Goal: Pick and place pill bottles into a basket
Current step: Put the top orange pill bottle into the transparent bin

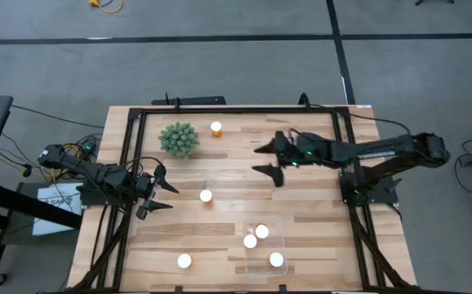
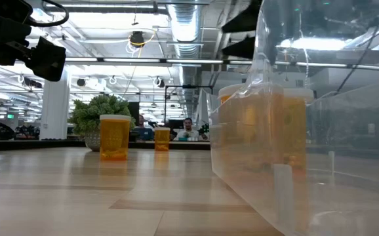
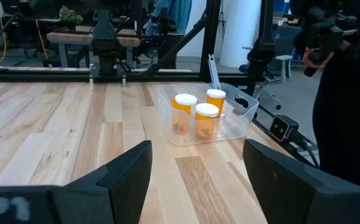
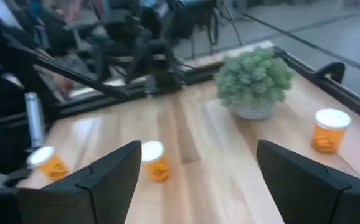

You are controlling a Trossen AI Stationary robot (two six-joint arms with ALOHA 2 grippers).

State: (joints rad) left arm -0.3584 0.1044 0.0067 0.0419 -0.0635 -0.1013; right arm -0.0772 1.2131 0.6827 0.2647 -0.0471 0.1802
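Observation:
Three orange pill bottles with white caps stand inside the clear basket [image 1: 278, 237], also in the left wrist view as the basket [image 3: 236, 118]. Three more stand upright on the table: a far pill bottle [image 1: 215, 127] beside the plant, a middle pill bottle [image 1: 206, 196] and a near pill bottle [image 1: 184, 261]. My left gripper [image 1: 164, 196] is open at the table's left side, level with the middle bottle, with nothing between its fingers [image 3: 130, 174]. My right gripper [image 1: 263, 160] hangs open above the table's right half, pointing left toward the plant and the far pill bottle [image 4: 331, 129].
A spiky green ball-shaped plant [image 1: 179, 139] sits at the far left of the table. A black metal frame [image 1: 130, 163] runs along the table's left, right and far sides. Bare wood lies between the two grippers and left of the basket.

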